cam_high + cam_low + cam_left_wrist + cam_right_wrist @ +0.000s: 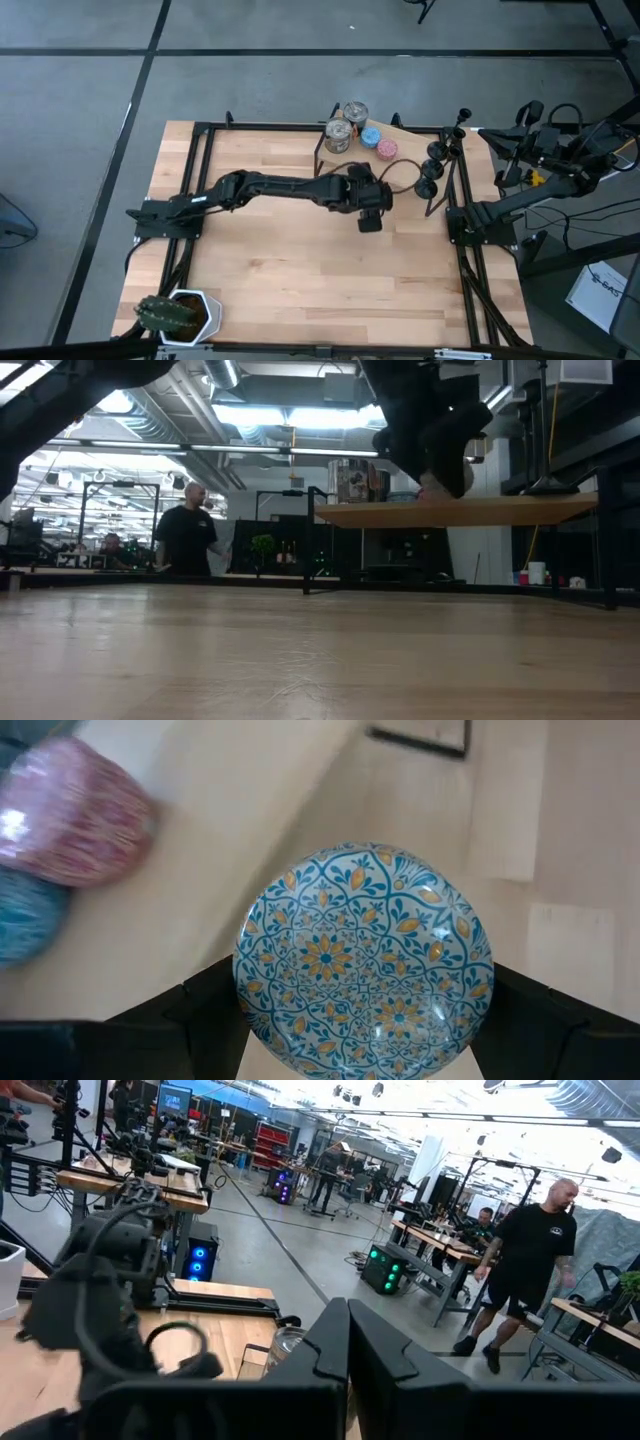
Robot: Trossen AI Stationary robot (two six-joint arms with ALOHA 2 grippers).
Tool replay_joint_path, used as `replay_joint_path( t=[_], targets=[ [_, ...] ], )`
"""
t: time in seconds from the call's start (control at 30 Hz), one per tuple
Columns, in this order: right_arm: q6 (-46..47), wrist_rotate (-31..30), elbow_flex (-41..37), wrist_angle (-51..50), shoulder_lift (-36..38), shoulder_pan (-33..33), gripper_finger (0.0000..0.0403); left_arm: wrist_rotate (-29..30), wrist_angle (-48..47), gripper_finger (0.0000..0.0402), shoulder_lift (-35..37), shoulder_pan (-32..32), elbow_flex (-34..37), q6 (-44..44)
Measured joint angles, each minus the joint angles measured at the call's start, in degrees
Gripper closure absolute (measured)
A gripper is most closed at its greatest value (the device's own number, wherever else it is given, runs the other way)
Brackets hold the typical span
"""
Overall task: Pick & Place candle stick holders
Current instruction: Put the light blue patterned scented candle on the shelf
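Left claw (365, 1020) gripped a patterned disc (365, 960).
Its fingers clamped the blue-and-yellow disc above the bench (300, 260) — candle stick holders (437, 165) stood near the far right edge; right claw (348, 1370) closed, raised off-bench.

Your left arm reached across the counter's middle, its gripper (371, 221) above the surface, fingers (560, 1030) clamped on something round. Your right arm sat folded at the right edge, its gripper (348, 1342) apparently closed.
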State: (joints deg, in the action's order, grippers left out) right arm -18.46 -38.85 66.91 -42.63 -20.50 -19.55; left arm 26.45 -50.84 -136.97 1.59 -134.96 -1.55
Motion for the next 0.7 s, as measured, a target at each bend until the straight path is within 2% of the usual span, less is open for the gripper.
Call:
replay_joint_path(
  t=[0.43,0.7],
  targets=[
    [-0.01,0.02,-0.01,-0.02,-0.01,0.01,0.0398,3.02,6.56,0.0109,4.16,-2.88,-0.09,2.31],
    [0.0,0.02,0.01,0.0,-0.01,0.02,0.0398,0.82,5.0,0.0109,4.05,-6.78,1.73,-3.62]
  ],
)
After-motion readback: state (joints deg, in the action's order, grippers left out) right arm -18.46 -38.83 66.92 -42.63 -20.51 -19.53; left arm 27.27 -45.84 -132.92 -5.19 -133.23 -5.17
